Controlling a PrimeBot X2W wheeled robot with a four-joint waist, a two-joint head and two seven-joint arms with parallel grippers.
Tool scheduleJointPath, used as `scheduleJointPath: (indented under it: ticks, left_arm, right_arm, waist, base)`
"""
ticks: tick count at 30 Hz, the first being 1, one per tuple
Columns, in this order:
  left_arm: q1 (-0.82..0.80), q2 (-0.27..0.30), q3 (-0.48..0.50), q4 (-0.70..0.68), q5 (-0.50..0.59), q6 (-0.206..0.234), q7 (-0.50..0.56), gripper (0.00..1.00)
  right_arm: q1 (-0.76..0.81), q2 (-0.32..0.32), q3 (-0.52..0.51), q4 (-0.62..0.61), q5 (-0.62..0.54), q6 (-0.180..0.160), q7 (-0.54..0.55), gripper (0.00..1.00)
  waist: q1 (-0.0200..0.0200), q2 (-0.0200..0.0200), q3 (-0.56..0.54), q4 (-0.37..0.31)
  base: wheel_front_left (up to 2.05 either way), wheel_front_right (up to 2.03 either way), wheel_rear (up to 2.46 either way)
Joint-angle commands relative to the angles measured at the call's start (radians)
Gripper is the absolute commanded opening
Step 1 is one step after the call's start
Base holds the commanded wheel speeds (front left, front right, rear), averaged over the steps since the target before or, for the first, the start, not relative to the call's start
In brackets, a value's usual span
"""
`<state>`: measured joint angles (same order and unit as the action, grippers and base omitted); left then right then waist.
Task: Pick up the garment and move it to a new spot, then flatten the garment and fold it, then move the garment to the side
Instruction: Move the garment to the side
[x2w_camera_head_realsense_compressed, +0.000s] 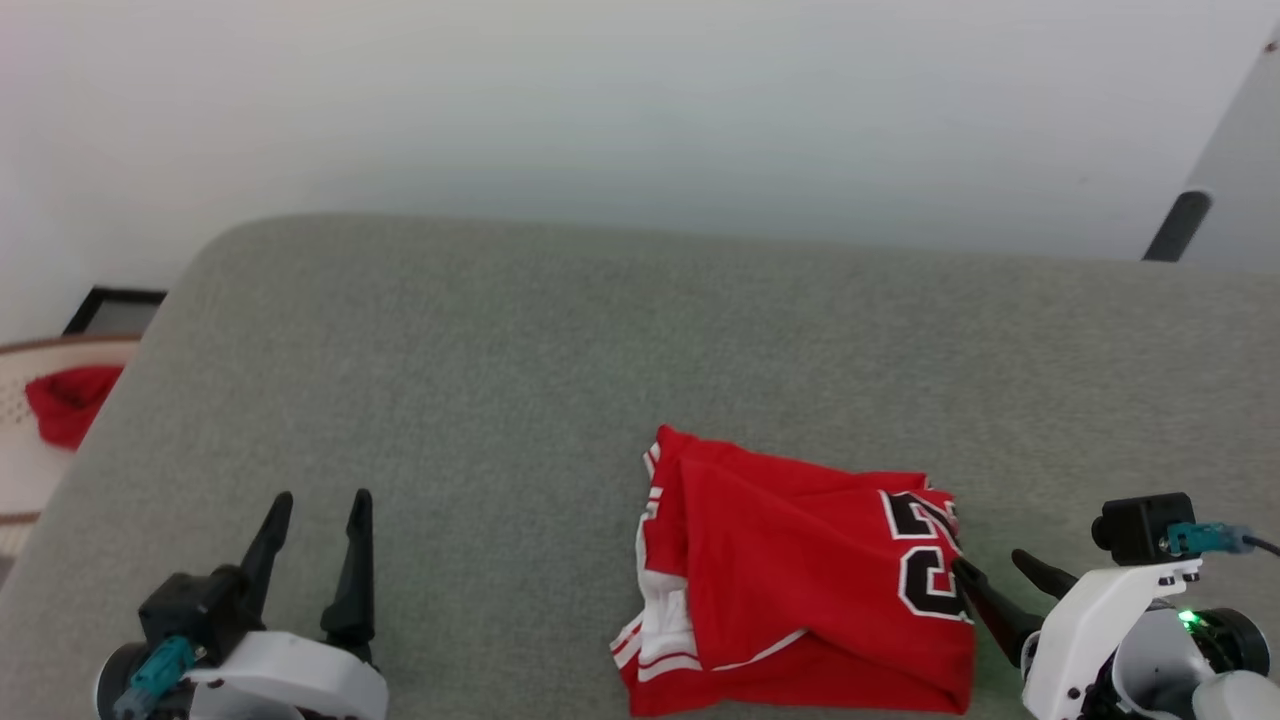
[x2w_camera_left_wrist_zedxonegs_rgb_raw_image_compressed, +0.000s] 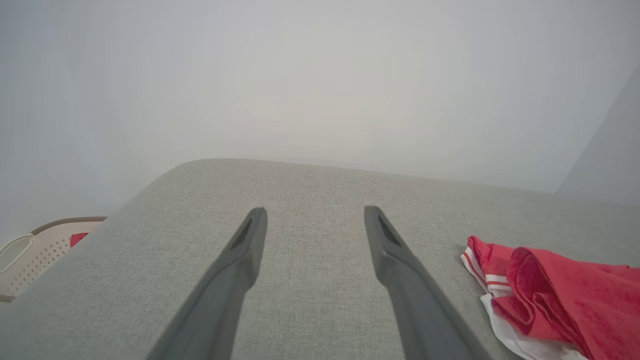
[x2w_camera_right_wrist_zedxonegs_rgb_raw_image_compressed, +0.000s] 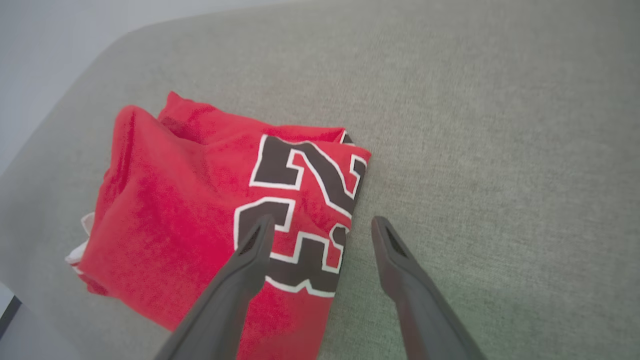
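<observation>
Garment (x2w_camera_head_realsense_compressed: 800, 590) x1, folded, near-right on grey upholstered surface (x2w_camera_head_realsense_compressed: 600, 340) | grippers x2: left gripper (x2w_camera_head_realsense_compressed: 323, 495) spread, empty, well apart from it; right gripper (x2w_camera_head_realsense_compressed: 988, 560) spread, straddling its right edge | basket (x2w_camera_head_realsense_compressed: 20, 450) x1 holding red cloth (x2w_camera_head_realsense_compressed: 65, 400) x1, far left | white wall (x2w_camera_head_realsense_compressed: 640, 100) behind

A home-like room: grey fabric-covered surface (x2w_camera_head_realsense_compressed: 600, 330), laundry basket (x2w_camera_left_wrist_zedxonegs_rgb_raw_image_compressed: 35, 250) beside it, plain white wall (x2w_camera_head_realsense_compressed: 640, 100).

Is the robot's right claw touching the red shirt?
Cannot tell. In the right wrist view, one jaw of the right gripper overlaps the shirt and the other the grey cushion, but it might hover just above.
</observation>
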<state>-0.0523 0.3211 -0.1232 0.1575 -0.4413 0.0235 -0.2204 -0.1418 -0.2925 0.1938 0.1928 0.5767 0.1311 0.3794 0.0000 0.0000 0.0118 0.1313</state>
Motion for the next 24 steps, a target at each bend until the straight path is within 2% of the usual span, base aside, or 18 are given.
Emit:
scheduleJointPath:
  ticks: [1,14,15,16,24]
  left_arm:
    - [-0.016,-0.005,-0.004,-0.003,0.005,0.001,-0.004,1.00]
    - [-0.082,-0.033,-0.028,0.026,0.007,-0.009,-0.023,1.00]
    - [-0.085,-0.034,-0.028,0.029,0.006,-0.010,-0.025,1.00]
    - [-0.088,-0.035,-0.029,0.033,0.005,-0.011,-0.027,1.00]
    - [-0.104,-0.045,-0.028,0.054,-0.002,-0.016,-0.034,1.00]
  right_arm:
    - [-0.017,0.003,-0.013,0.011,-0.009,-0.001,0.027,1.00]
    - [-0.052,0.036,-0.052,0.066,-0.005,-0.001,0.315,1.00]
    - [-0.054,0.040,-0.055,0.071,-0.008,-0.001,0.330,0.71]
    - [-0.058,0.044,-0.060,0.073,-0.011,-0.001,0.338,0.00]
    - [-0.118,0.053,-0.107,0.093,-0.003,-0.001,0.367,0.00]
  waist:
    - [0.0000,0.0000,0.059,0.049]
    - [0.0000,0.0000,0.141,0.092]
    - [0.0000,0.0000,0.143,0.092]
    - [0.0000,0.0000,0.146,0.092]
    - [0.0000,0.0000,0.152,0.086]
  base:
    - [0.00,0.00,0.00]
    - [0.00,0.00,0.00]
    - [0.00,0.00,0.00]
    - [0.00,0.00,0.00]
    - [0.00,0.00,0.00]
